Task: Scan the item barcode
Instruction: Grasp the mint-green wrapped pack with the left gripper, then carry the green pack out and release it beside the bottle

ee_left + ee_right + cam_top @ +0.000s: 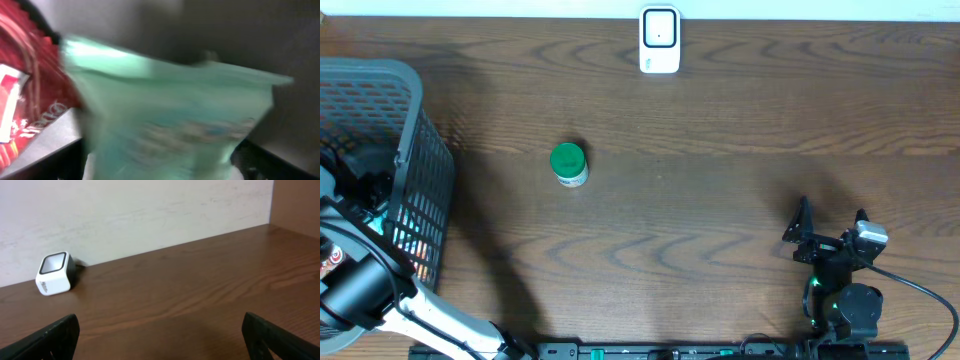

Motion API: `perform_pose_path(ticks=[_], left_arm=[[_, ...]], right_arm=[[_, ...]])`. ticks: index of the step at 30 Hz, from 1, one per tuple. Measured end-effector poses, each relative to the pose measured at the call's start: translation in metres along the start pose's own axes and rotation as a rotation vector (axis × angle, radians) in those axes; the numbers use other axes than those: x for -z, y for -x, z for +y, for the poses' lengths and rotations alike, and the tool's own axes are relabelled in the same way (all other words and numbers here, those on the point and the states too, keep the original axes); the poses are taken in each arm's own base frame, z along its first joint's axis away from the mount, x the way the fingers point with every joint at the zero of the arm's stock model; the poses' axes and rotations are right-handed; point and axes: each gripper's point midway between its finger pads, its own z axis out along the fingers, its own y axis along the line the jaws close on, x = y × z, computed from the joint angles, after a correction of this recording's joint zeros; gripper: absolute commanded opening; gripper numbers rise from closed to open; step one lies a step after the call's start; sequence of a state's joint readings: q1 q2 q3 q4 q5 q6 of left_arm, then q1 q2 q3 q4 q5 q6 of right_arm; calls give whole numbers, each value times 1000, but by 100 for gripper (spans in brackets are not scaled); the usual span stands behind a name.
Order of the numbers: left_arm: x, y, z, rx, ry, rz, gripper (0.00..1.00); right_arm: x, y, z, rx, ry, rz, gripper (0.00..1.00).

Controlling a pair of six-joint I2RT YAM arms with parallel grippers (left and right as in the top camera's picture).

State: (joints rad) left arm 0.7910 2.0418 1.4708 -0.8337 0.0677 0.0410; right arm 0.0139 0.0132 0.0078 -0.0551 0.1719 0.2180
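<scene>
A brown wood-grain surface (720,200) runs up to a pale wall at the back. Against that wall, near the middle, stands a small white scanner (660,40) with a dark window; from the right wrist it sits far off to the left, at the foot of the wall. A grey slatted basket (410,110) takes up the left end of the surface. Between the basket and the scanner, out in the open, a small jar (568,163) with a green lid stands upright, touching nothing.

The left arm (365,285) reaches into the basket from the near left corner, and the left pincer is hidden inside it from above. Its own camera shows only a blur: a mint-green packet (175,115) fills most of the view, with a red packet (30,100) pressed in at the left. Whether the left pincer has hold of anything, I cannot tell.

The right pincer (832,210) is raised over the near right corner, fingers spread wide apart and holding nothing, well away from the jar and the scanner.
</scene>
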Motion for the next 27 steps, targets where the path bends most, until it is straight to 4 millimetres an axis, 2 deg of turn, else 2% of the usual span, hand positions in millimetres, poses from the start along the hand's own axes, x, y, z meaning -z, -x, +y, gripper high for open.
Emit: perform_pose_path(ticks=[3,6,10,13,16,17,19,22,23,24,26,27], left_arm=[[0,1,-5,-22,-2,-1,34],[1,0,-7,-25,-1,4,15],[6,-3,-7,-18,6,23,13],[13,-15,-6,-7,9,68,13],[34,-17,-5,20,15,54,13],[48,-13,-5,32,14,22,13],[94,0,-7,74,3,-100,13],[204,15,-17,129,-84,-399,13],[246,11,-23,137,-136,-506,13],[275,6,-28,141,-177,-584,13],[340,-18,-44,122,-300,-746,13],[365,-33,-54,97,-365,-805,13]], right_arm=[[0,0,0,0,0,0,99],[0,0,0,0,0,0,99],[0,0,0,0,0,0,99],[0,0,0,0,0,0,99],[0,0,0,0,0,0,99],[0,0,0,0,0,0,99],[0,0,0,0,0,0,99],[0,0,0,0,0,0,99],[0,0,0,0,1,1,99],[0,0,0,0,0,0,99],[0,0,0,0,0,0,99],[0,0,0,0,0,0,99]])
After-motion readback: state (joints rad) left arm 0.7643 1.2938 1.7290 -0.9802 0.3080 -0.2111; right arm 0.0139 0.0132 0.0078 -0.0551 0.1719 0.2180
